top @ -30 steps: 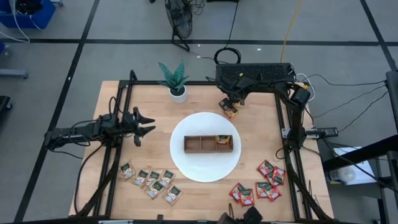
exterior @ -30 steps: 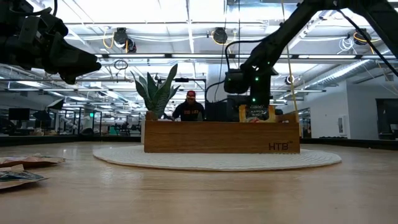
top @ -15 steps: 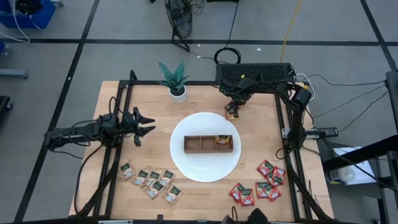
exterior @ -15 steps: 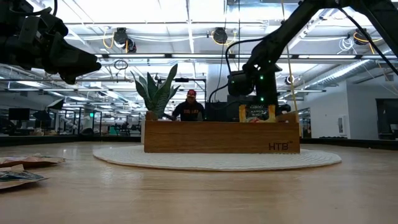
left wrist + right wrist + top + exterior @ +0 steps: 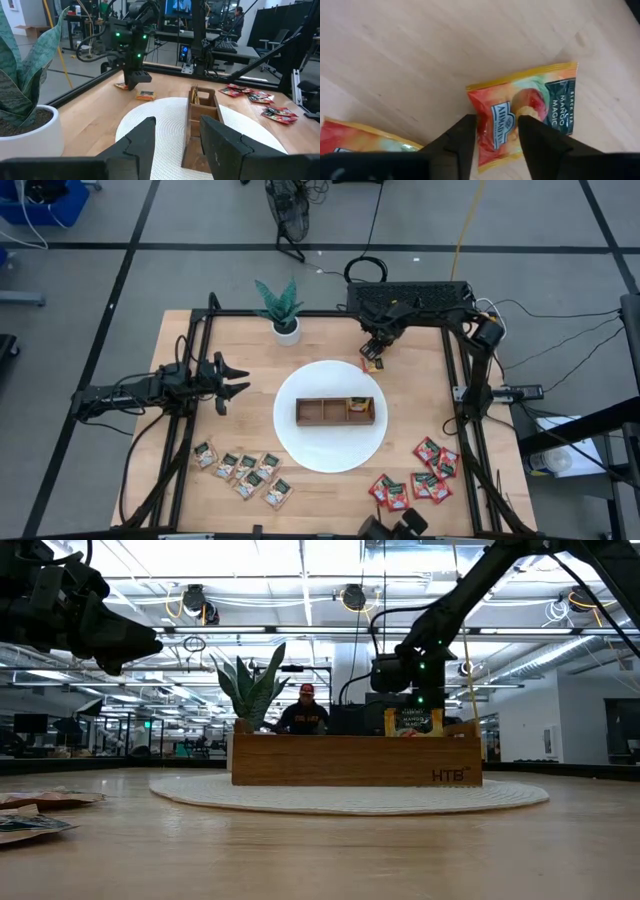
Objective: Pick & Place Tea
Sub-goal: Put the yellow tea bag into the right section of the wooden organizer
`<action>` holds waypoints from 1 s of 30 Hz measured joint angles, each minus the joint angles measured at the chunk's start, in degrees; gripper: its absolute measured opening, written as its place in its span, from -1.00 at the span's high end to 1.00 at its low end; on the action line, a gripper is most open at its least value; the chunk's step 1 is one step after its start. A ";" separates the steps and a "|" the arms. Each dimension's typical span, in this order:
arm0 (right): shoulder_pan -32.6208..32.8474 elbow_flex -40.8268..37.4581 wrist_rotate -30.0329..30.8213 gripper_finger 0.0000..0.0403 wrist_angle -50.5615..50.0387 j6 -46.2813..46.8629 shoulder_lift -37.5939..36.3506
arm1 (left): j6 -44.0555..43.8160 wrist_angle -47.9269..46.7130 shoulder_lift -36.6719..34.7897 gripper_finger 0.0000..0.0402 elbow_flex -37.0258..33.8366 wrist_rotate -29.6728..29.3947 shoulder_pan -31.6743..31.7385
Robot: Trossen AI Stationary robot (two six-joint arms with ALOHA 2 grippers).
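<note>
Tea sachets lie in three groups on the table (image 5: 250, 370). Pale beige sachets (image 5: 243, 472) sit near the front left edge, red sachets (image 5: 420, 478) near the front right, and orange-yellow sachets (image 5: 522, 112) at the far side, just beyond the round white mat (image 5: 330, 442). One more orange-yellow sachet (image 5: 358, 405) stands in the right compartment of the wooden tray (image 5: 334, 422) at the mat's centre.

Right tool (image 5: 373, 358) is down over the far sachets. In its wrist view the two fingers (image 5: 465, 145) straddle one orange-yellow sachet that lies flat on the wood, with a second sachet (image 5: 360, 137) just beside it. The fingers are closing but have not yet clenched on the sachet.

Left tool (image 5: 232, 384) hangs above the table's left side, well apart from every sachet, fingers spread and holding nothing.

A potted plant (image 5: 281, 308) stands at the far edge.
</note>
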 joint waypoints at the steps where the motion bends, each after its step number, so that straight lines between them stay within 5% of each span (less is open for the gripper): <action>1: -0.22 -0.76 -0.28 0.40 0.26 -0.36 0.00 | 0.00 0.00 0.00 0.22 0.00 0.00 0.01; 9: 0.21 -3.97 2.24 0.94 0.66 -1.63 0.24 | 0.00 0.00 0.00 0.22 0.00 0.00 0.01; 15: 6.78 -4.62 12.10 0.98 -3.93 -2.47 -4.35 | 0.00 0.00 0.00 0.22 0.00 0.00 0.01; 22: 24.49 -4.41 21.62 0.99 -9.99 7.46 -19.47 | 0.00 0.00 0.02 0.22 0.00 0.00 0.01; 30: 50.73 -5.84 28.83 1.00 0.93 13.08 -26.84 | 0.00 0.00 0.00 0.22 0.00 0.00 0.01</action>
